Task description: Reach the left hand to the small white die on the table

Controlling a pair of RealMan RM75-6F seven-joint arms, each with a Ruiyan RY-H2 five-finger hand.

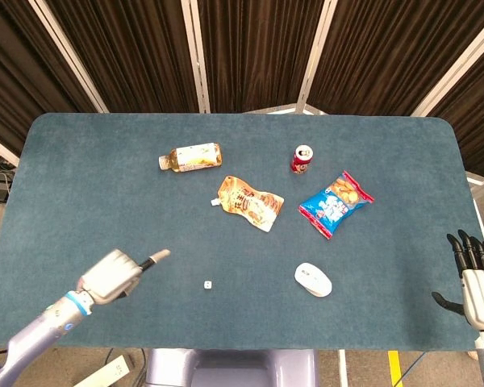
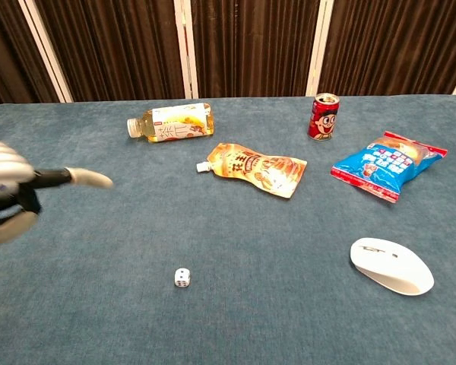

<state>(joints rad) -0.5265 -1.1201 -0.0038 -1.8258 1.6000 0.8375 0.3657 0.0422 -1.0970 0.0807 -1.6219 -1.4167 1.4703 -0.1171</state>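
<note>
Only overhead shows the right robot hand [image 1: 478, 274] spread; left robot hand [image 2: 11, 192] points, empty, short of the die [image 2: 182, 277].

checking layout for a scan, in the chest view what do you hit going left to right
left hand → bottle → die → pouch → can → chip bag, with the mouse overlapping it sideways
</note>
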